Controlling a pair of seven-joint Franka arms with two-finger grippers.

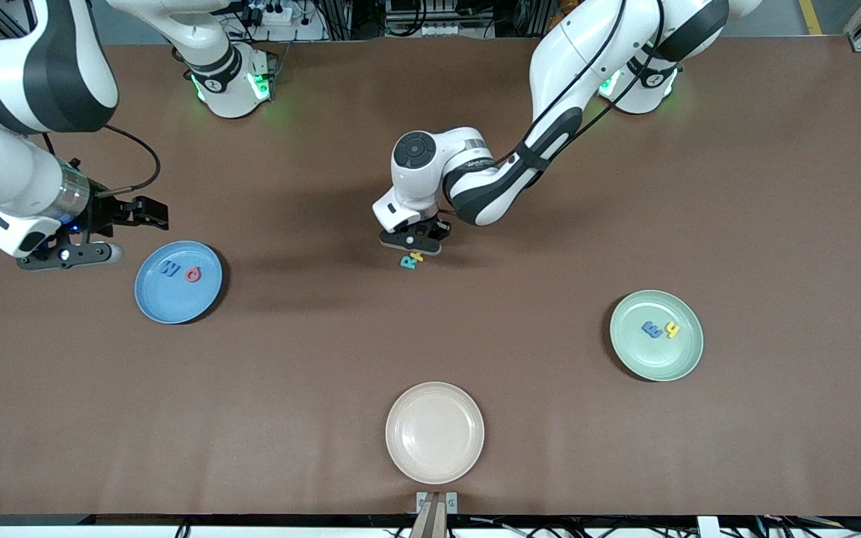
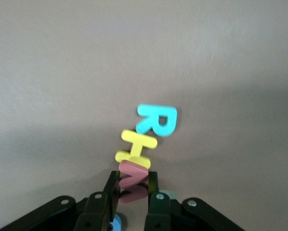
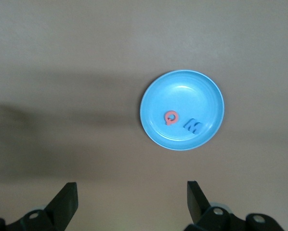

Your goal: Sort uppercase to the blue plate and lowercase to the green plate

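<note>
On the table between the plates, my left gripper (image 1: 412, 243) (image 2: 133, 188) is shut on a red letter (image 2: 133, 172). The yellow H (image 1: 417, 256) (image 2: 136, 147) and the teal R (image 1: 406, 261) (image 2: 157, 120) lie in a row touching it. A bit of blue foam (image 2: 116, 224) peeks out under the fingers. The blue plate (image 1: 176, 302) (image 3: 182, 79) holds the dark blue M (image 1: 170, 268) (image 3: 192, 126) and red Q (image 1: 193, 275) (image 3: 171, 117). The green plate (image 1: 655, 360) holds a blue lowercase letter (image 1: 652, 329) and the yellow y (image 1: 672, 329). My right gripper (image 1: 83, 254) (image 3: 132, 199) hangs open and empty beside the blue plate.
An empty cream plate (image 1: 435, 432) sits near the table's front edge, nearer to the front camera than the letter cluster. Bare brown tabletop lies between the three plates.
</note>
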